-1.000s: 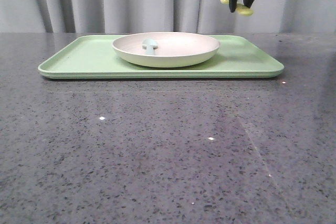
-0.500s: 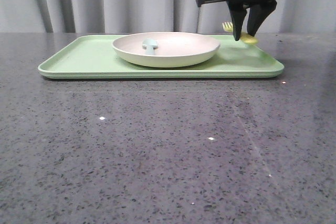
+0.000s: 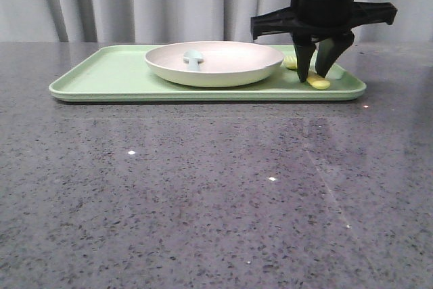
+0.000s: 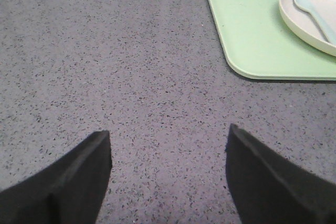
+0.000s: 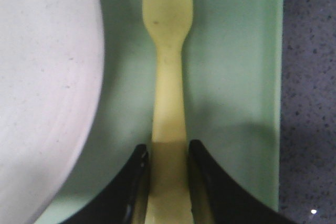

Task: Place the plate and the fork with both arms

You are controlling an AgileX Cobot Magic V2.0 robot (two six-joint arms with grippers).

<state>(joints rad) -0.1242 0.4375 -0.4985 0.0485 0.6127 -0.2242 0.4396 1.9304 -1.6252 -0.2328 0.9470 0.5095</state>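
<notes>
- The fork (image 5: 169,103) is pinched at its handle by the right gripper (image 3: 315,76) — low over the tray (image 3: 101,76), just beside the plate (image 3: 223,65).
- The plate is seated on the tray; a spoon (image 3: 193,59) is held in it.
- The left gripper (image 4: 168,177) is spread wide over the table (image 4: 105,66) — nothing is held.

The right gripper (image 3: 314,76) points straight down from its black arm, its two fingers (image 5: 137,182) set close together and pressing on both sides of the fork (image 5: 168,103) handle. The left gripper (image 4: 168,177) is held high with fingers spread wide, holding nothing.
</notes>
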